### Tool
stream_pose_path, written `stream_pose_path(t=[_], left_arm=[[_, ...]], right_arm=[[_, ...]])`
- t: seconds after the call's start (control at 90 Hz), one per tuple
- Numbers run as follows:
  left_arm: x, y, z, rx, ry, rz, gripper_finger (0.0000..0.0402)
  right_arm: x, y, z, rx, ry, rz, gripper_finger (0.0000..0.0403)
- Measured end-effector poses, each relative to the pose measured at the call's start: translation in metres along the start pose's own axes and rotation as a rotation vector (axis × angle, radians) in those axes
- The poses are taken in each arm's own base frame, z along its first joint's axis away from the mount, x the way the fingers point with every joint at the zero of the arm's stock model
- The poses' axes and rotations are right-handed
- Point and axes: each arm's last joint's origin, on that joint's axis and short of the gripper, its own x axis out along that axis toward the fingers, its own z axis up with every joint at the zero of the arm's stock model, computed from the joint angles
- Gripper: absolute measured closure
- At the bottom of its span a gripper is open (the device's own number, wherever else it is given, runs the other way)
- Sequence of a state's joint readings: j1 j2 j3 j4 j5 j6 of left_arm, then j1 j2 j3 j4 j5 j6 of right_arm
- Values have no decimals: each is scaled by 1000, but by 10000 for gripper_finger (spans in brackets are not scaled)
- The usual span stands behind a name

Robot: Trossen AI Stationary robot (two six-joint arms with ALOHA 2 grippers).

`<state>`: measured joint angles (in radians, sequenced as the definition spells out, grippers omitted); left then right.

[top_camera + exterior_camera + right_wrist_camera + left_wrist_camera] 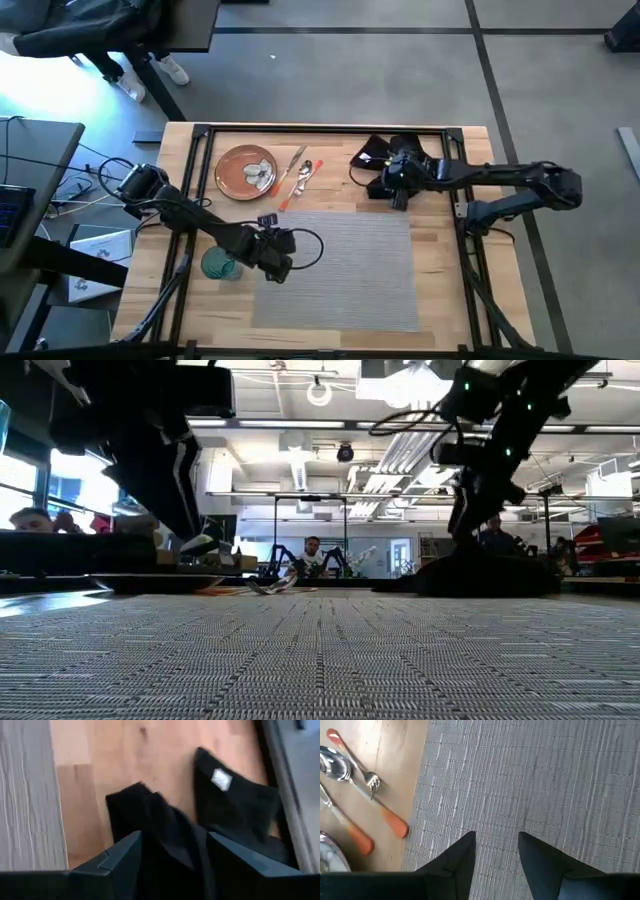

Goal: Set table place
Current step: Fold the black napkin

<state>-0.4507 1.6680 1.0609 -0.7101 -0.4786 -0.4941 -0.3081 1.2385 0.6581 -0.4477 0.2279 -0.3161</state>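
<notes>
Right gripper (172, 857) on napkin (235, 805), jaws straddling cloth

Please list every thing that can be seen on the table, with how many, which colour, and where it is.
table: one, light wood with black frame, under everything.
placemat: one, grey, near the middle of the table, bare.
plate: one, orange-brown with white motif, on the wood beyond the placemat's left corner.
cutlery: three pieces, silver with orange handles, on the wood between plate and placemat.
napkin: one, black, crumpled on the wood beyond the placemat's right part.
glass: one, teal, left of the placemat, partly under the left arm.
left gripper: open, over the placemat's left edge.
right gripper: open, fingers either side of the napkin.
</notes>
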Motion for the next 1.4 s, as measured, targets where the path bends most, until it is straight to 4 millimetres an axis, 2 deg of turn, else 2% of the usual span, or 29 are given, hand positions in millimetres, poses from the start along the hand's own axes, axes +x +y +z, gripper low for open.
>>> stream_pose_path(t=[0.2,0.267,0.378,0.467,0.522,0.6,0.8,0.911,1.056,1.211,1.3,1.4], left_arm=[[3,-1,-2,10,-14,-5,268],[4,-1,-1,7,-23,0,268],[3,-2,2,-8,-53,-12,268],[3,-3,3,-12,-63,-14,268],[2,-3,4,-13,-67,-9,268],[-3,-2,12,-17,-108,11,268],[-20,3,45,-4,-275,94,268],[-23,9,64,-49,-392,78,268],[-19,25,86,-135,-519,74,268],[-10,52,100,-201,-555,85,252],[-4,66,107,-224,-565,5,233],[3,80,110,-216,-541,-132,213]], right_arm=[[25,7,-11,-87,44,-40,247],[28,6,-10,-90,63,-86,281],[27,2,-5,-104,89,-131,373],[20,0,1,-92,104,-165,393],[9,0,10,-89,99,-198,399],[-16,-1,31,-74,54,-204,401],[-105,-9,84,25,-89,-202,403],[-147,-16,100,62,-155,-245,403],[-187,-23,110,82,-222,-276,403],[-207,-19,111,55,-256,-229,403],[-207,-10,110,10,-250,-168,403],[-198,4,106,-36,-225,-115,403]])
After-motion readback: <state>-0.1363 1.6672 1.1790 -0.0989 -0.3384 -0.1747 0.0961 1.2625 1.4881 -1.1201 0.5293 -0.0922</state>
